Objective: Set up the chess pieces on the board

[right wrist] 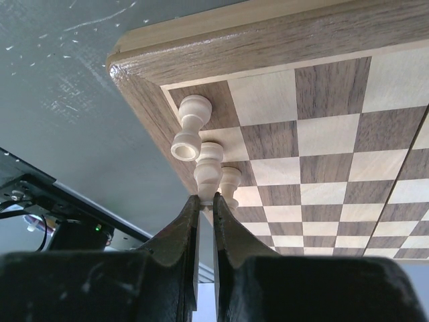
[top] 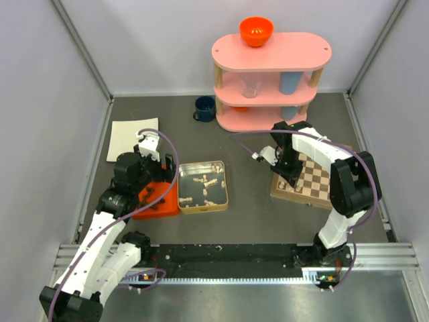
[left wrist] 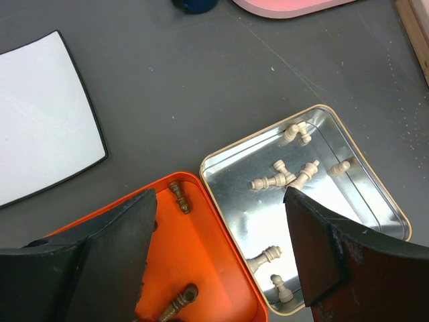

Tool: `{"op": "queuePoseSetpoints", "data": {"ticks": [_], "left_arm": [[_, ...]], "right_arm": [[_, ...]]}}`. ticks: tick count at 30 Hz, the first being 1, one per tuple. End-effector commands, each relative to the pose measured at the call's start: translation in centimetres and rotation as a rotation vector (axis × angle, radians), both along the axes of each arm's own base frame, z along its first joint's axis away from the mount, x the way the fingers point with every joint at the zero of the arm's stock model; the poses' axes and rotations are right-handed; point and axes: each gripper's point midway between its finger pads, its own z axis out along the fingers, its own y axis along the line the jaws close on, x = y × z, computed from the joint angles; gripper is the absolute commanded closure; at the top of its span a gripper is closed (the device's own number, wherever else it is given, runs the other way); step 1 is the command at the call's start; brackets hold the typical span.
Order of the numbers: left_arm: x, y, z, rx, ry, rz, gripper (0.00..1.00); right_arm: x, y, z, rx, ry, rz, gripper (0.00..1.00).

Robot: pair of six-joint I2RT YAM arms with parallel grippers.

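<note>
Dark grey bench [top: 248, 168], closed in by pale panels on the left, far and right sides. At the far edge, right of centre: pink three-tier shelf [top: 271, 54]. Just left of its foot: dark blue mug [top: 204, 108]. Near the left edge, towards the far left corner: white sheet [top: 132, 139], lying flat. Closer in on the same side: orange tray [left wrist: 208, 255], with a square silver tin [left wrist: 365, 201] set tight against its right side. By the right edge, about halfway down: wooden chessboard [top: 315, 184], turned at a slant to the bench edges. Along the near edge: metal rail [top: 234, 255].
</note>
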Motion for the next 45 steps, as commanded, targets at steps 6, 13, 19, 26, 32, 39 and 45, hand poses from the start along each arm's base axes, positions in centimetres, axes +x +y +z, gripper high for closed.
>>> {"op": "queuePoseSetpoints", "data": {"ticks": [6,13,19,26,32,39,45], "left_arm": [[0.4,0.2,0.9,0.004,-0.048,0.005,0.18],[0.4,0.1,0.9,0.003,-0.046,0.002,0.18],[0.4,0.1,0.8,0.005,-0.043,0.003,0.18],[0.4,0.1,0.9,0.004,-0.046,0.003,0.18],[0.4,0.1,0.9,0.003,-0.048,0.003,0.18],[0.4,0.1,1.0,0.002,-0.049,0.0,0.18],[0.4,0.1,0.9,0.002,-0.047,0.0,0.18]], "right_arm": [[0.8,0.7,-0.4,0.002,-0.024,0.003,0.92],[0.9,0.8,-0.5,0.004,-0.025,-0.001,0.88],[1.1,0.9,-0.5,0.005,-0.029,-0.007,0.89],[1.5,0.9,-0.2,0.0,-0.05,-0.02,0.9],[1.7,0.5,0.0,-0.021,-0.065,-0.032,0.91],[1.7,0.6,0.2,-0.019,-0.073,-0.035,0.92],[1.9,0.7,0.2,-0.016,-0.075,-0.04,0.91]]}}
